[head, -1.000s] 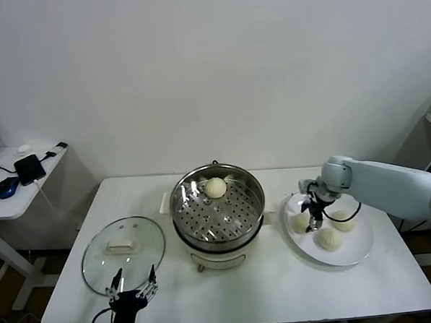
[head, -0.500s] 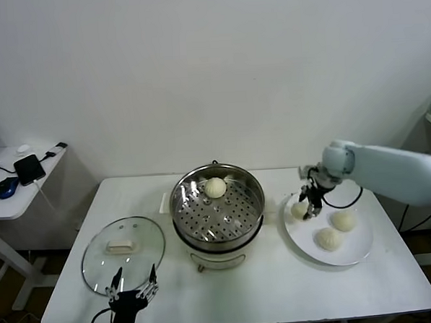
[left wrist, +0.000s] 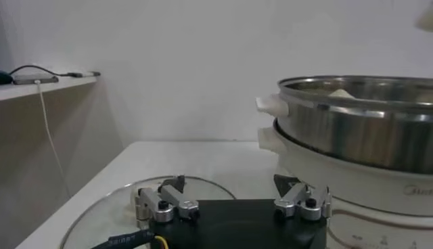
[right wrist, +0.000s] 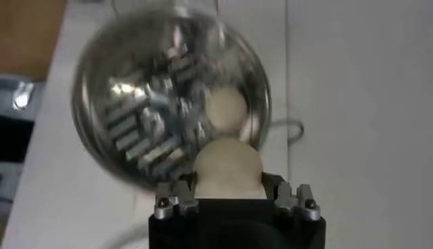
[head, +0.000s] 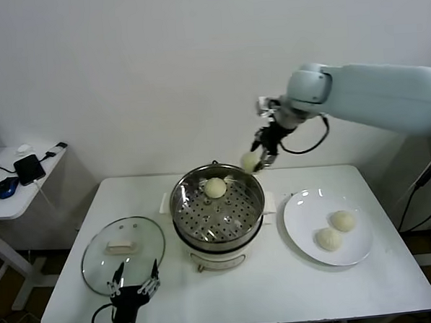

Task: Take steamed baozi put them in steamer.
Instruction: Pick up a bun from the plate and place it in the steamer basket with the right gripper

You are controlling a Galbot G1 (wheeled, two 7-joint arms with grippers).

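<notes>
My right gripper (head: 261,156) is shut on a cream-white baozi (head: 250,161) and holds it in the air above the far right rim of the steel steamer (head: 256,216). In the right wrist view the held baozi (right wrist: 226,168) sits between the fingers, with the steamer (right wrist: 101,115) below. One baozi (head: 215,187) lies on the perforated tray at the far side; it also shows in the right wrist view (right wrist: 226,108). Two baozi (head: 342,221) (head: 328,239) lie on the white plate (head: 305,222). My left gripper (head: 132,289) is open, parked low at the front by the glass lid.
The round glass lid (head: 123,252) lies flat on the table left of the steamer. A side table (head: 15,201) with a phone and a mouse stands at the far left. In the left wrist view the steamer (left wrist: 358,128) rises beside the lid (left wrist: 108,210).
My right gripper has lifted one baozi off the plate and carried it up and left to above the steamer's far right rim. Two baozi are left on the plate. The left arm has moved up slightly.
</notes>
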